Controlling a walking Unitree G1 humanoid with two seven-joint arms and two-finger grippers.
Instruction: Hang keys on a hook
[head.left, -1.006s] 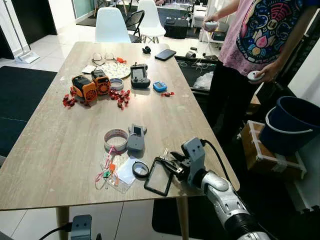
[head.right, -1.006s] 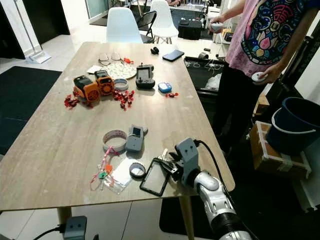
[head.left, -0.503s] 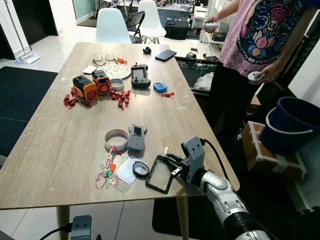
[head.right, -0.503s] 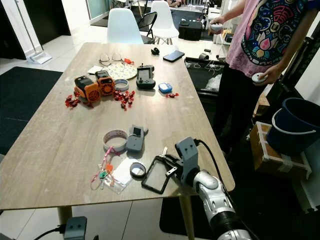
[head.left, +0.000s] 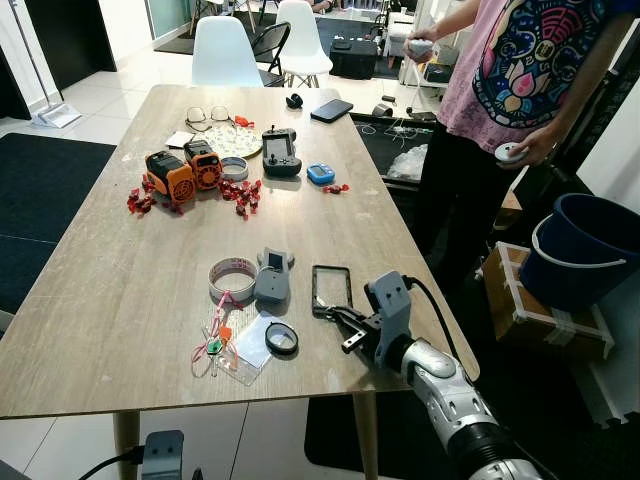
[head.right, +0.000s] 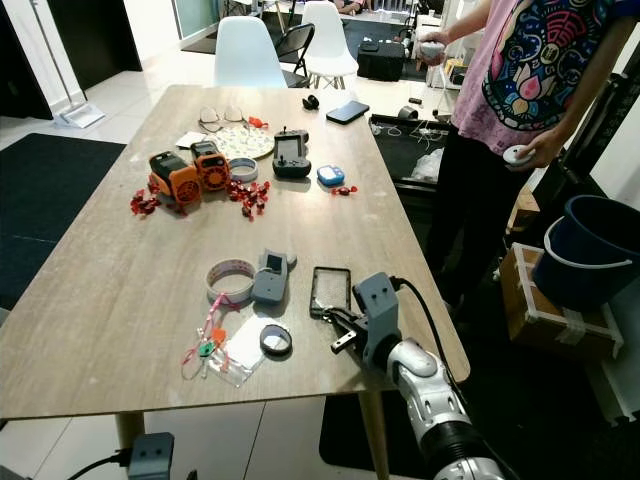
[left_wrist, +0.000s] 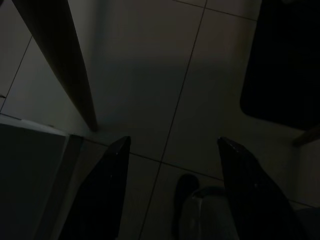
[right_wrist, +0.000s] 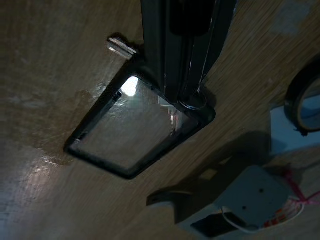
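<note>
Black-framed clear card holder now flat on table, right pincer closed on the key ring

Orange boxy devices, blue bucket, pale woodgrain table, black-framed card holder.

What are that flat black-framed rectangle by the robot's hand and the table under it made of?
The flat black-framed rectangular holder looks like a clear glossy plastic window in a black rim: light glares off it and wood grain shows through. It could be glass; I can't tell. The long pale table looks like matt light wood or a wood-look laminate, with streaky grain. The right gripper has its black fingers closed on the key ring.
</note>
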